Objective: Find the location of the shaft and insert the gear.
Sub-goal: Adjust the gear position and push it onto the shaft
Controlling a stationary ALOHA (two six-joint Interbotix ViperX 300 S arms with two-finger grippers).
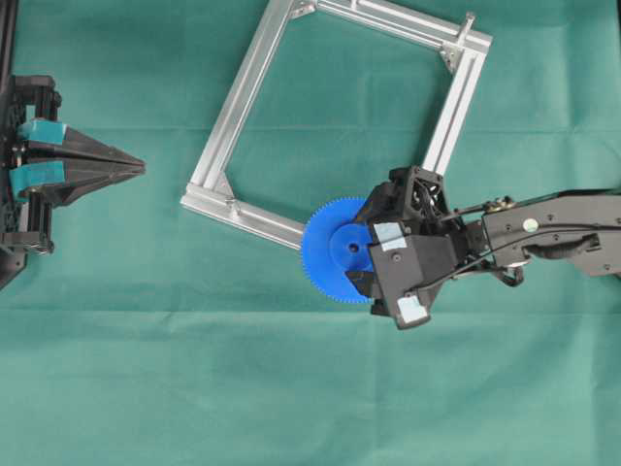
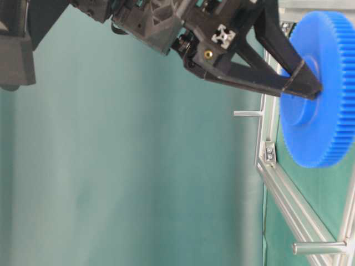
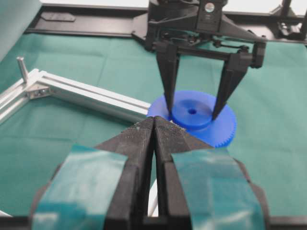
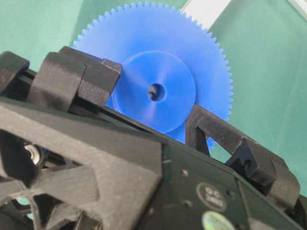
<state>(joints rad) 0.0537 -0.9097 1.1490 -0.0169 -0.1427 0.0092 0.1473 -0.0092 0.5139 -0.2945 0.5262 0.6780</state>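
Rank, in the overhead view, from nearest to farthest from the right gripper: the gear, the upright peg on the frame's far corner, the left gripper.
From the right gripper:
1. the gear, between its fingers.
2. the upright peg, top right.
3. the left gripper, far left.

Overhead looks straight down, table-level sideways (turned), both wrist views close; all share the gear (image 1: 335, 250).
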